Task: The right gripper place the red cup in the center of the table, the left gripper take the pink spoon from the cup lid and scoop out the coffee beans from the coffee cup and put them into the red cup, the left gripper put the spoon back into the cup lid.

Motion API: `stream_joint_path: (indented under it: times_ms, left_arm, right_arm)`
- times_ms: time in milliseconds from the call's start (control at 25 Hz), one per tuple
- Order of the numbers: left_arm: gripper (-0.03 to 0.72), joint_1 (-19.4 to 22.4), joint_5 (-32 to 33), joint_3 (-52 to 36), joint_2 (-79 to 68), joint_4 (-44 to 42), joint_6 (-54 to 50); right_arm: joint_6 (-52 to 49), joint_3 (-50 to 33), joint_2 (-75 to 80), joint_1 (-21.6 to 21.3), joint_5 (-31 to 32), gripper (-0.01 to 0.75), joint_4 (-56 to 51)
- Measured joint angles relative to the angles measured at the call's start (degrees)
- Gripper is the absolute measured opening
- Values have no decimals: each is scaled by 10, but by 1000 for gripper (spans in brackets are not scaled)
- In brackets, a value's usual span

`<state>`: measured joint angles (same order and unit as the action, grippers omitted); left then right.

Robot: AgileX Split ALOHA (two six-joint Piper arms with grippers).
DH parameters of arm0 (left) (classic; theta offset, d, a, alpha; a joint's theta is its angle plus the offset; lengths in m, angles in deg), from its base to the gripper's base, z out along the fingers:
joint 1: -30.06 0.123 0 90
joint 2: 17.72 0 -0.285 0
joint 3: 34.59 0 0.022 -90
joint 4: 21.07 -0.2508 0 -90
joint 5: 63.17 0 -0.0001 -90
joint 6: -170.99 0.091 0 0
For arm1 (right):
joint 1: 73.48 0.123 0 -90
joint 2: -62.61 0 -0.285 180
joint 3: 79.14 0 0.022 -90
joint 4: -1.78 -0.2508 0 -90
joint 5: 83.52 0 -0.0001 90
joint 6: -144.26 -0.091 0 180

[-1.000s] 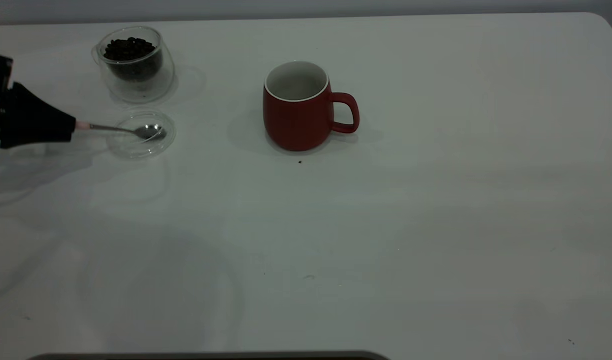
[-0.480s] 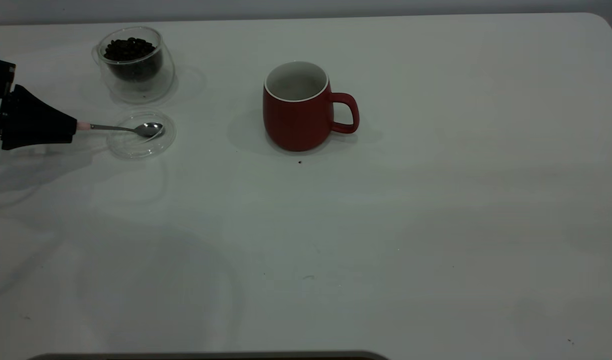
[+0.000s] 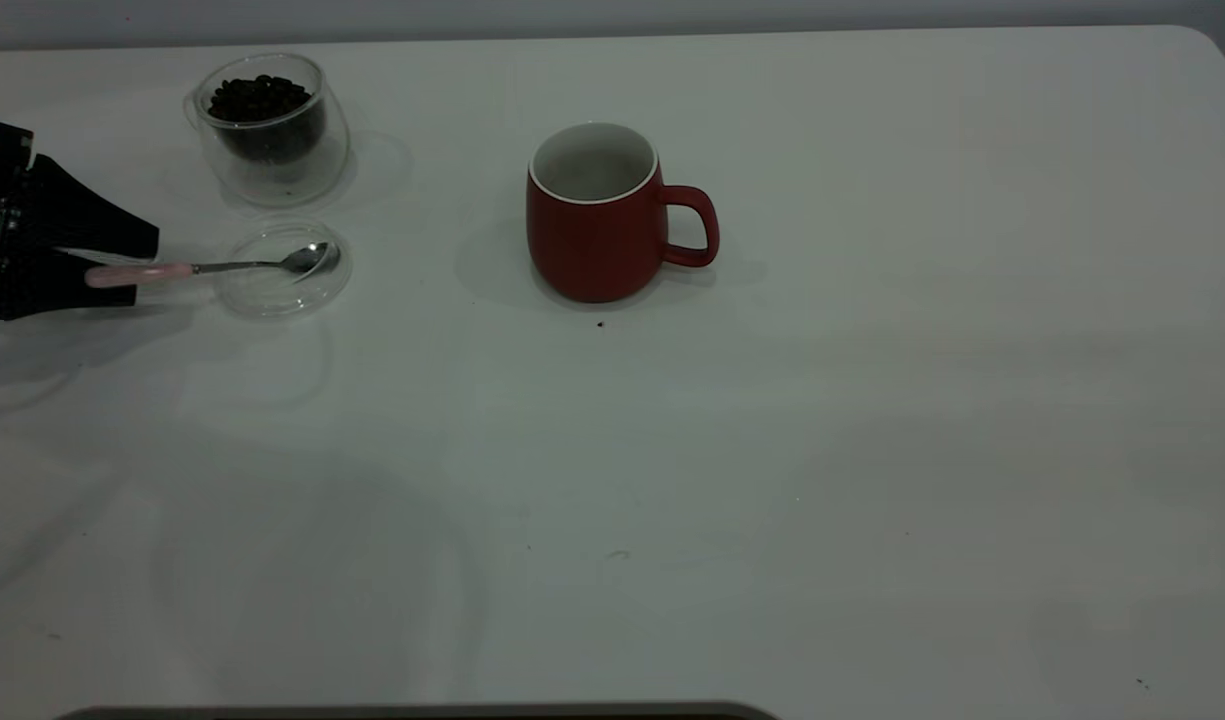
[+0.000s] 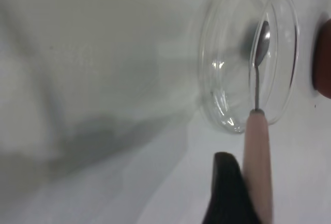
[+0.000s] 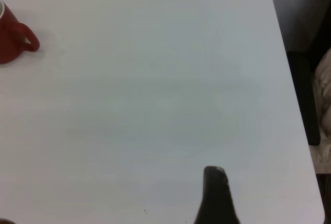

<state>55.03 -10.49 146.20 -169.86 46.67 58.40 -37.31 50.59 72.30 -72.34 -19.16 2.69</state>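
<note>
Left gripper (image 3: 122,262) jaws now spread, pink spoon (image 3: 207,267) released with bowl in the cup lid (image 3: 284,270) near the tabletop's far left corner; back straight off without nudging the handle; right gripper (image 5: 217,193) parked, jaws unclear.

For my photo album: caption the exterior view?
Left tool open around pink spoon resting in cup lid, red cup nearby.
</note>
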Motion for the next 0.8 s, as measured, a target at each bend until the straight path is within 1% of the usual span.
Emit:
stream_joint_path:
  times_ms: [120, 320, 480, 560, 680, 760, 800]
  left_arm:
    - [561, 11, -2, 0, 0, 0, -7]
    - [561, 39, -4, 0, 3, -1, -27]
    - [561, 62, 37, 0, 33, -7, -50]
    - [561, 67, 46, 0, 67, -18, -72]
    - [561, 66, 43, 0, 142, -57, -121]
    - [559, 58, 26, 0, 205, -100, -178]
    - [555, 50, 17, 0, 238, -134, -224]
  right_arm:
    - [0, 0, 0, 0, 0, 588, 0]
    - [0, 0, 0, 0, 0, 588, 0]
    - [0, 0, 0, 0, 0, 588, 0]
    - [0, 0, 0, 0, 0, 588, 0]
    - [0, 0, 0, 0, 0, 588, 0]
    - [0, 0, 0, 0, 0, 588, 0]
    - [0, 0, 0, 0, 0, 588, 0]
